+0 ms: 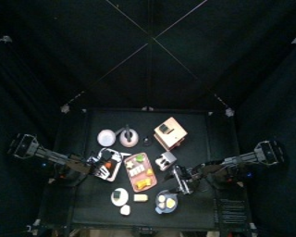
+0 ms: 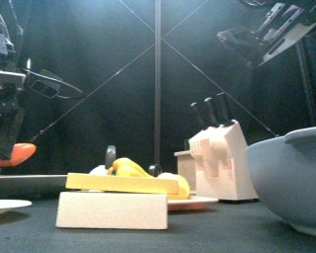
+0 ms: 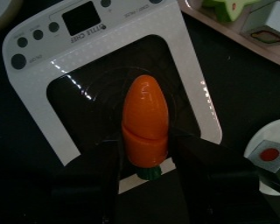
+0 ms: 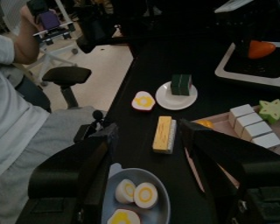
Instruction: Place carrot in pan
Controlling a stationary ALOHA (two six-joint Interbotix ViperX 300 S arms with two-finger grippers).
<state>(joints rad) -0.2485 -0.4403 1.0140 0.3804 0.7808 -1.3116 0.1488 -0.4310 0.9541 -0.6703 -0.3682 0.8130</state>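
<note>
We see a small black table (image 1: pixel 200 139) carrying many things: a knife block (image 2: pixel 216 158), a pale yellow block (image 2: pixel 112 209), a grey bowl (image 2: pixel 295 178), a white induction hob (image 3: pixel 101 52), a plate of halved eggs (image 4: pixel 136 194), and a butter stick (image 4: pixel 164 134).

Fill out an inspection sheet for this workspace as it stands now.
Surface: small black table, crowded in its front half.
Job's things: small orange tapered carrot held above a white induction hob with a black glass plate; round grey metal pan apart from it, further back.
Clutter: wooden knife block, pale yellow block, bowl of halved boiled eggs, fried egg.
Grippers: left gripper fingers shut on carrot; right gripper open, empty.
Cables: nothing seen on the table.
Surroundings: black curtains; person in grey sleeve and office chair beyond.
</note>
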